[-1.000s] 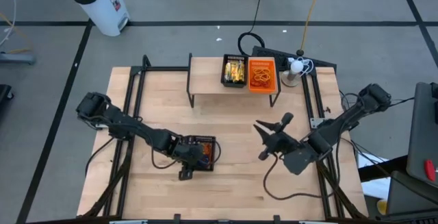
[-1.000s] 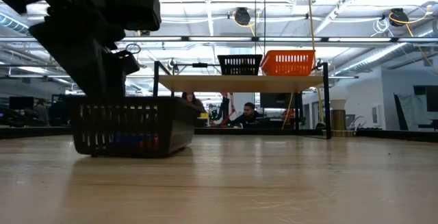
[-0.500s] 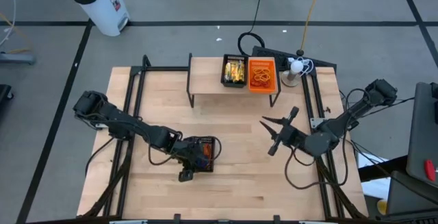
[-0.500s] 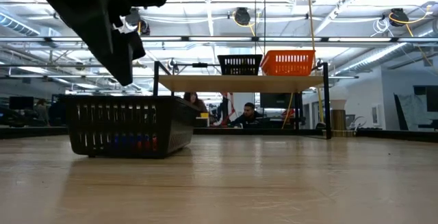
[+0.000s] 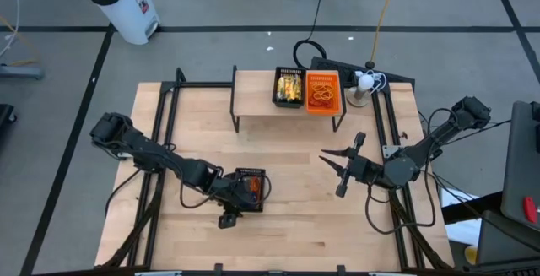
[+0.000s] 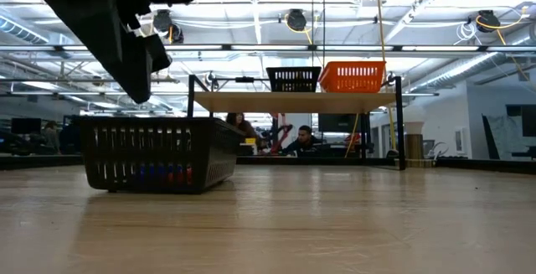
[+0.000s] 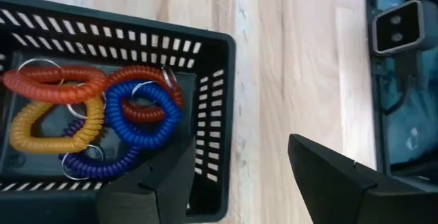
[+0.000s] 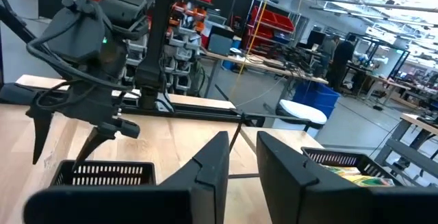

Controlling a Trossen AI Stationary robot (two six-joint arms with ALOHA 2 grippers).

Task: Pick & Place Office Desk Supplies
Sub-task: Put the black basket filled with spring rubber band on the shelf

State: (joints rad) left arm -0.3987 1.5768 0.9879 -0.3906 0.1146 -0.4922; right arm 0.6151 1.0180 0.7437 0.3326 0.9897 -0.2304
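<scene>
**Kid:** Table (image 5: pixel 287 225) first, since it is the biggest. It is made of light wood, and both dark arms reach over it.

**Friend:** What stands at the far side?

**Kid:** A small wooden shelf (image 5: pixel 253 94) on thin legs. On it sit two little baskets, touching side by side. The black shelf basket (image 5: pixel 288 87) holds the yellow-gold pieces (image 5: pixel 290 85). The orange basket (image 5: pixel 323 91) holds a pile of orange loops (image 5: pixel 324 95).

**Friend:** And down on the table top?

**Kid:** A black basket (image 7: pixel 212 114) with slotted walls. It stands flat on the wood, near the left arm. Inside lie the coil loops: two red loops (image 7: pixel 55 85), a yellow loop (image 7: pixel 51 125), a blue loop (image 7: pixel 140 114) and a purple loop (image 7: pixel 92 166). They lie bunched together and overlap.

**Friend:** What is the left gripper (image 7: pixel 239 176) doing?

**Kid:** It hangs right over the edge of the black basket. One finger is above the inside and one is above the bare wood. The fingers are spread apart and hold nothing.

**Friend:** And the right gripper (image 5: pixel 339 169)?

**Kid:** It is up over the middle of the table, well apart from the baskets. Its fingers (image 8: pixel 301 172) have only a thin gap between them, with nothing in it.
</scene>
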